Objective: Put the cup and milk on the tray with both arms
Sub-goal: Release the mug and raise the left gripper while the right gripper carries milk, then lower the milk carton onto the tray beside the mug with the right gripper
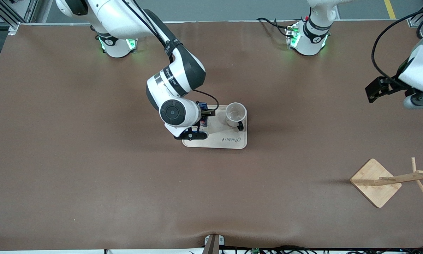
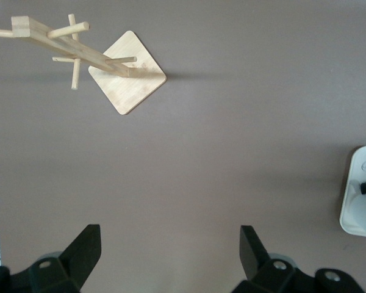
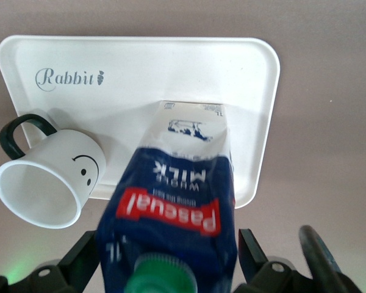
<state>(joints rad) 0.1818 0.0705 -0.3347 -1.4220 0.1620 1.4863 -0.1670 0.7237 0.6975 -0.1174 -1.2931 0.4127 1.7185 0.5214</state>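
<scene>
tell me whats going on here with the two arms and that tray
The right claw is over the tray, open around the milk, which stands on it. The cup already sits upright on the tray beside the milk. The left claw is open over bare table toward its own end, clear of the wooden rack.

2 arms, both grippers open.
The right arm [image 1: 169, 70] reaches to the table middle, wrist bent down, and its gripper [image 3: 165, 256] has fingers apart on either side of the milk [image 3: 177, 207]. The left arm [image 1: 421, 67] is raised at its own end, gripper [image 2: 171, 256] spread wide, holding nothing.
</scene>
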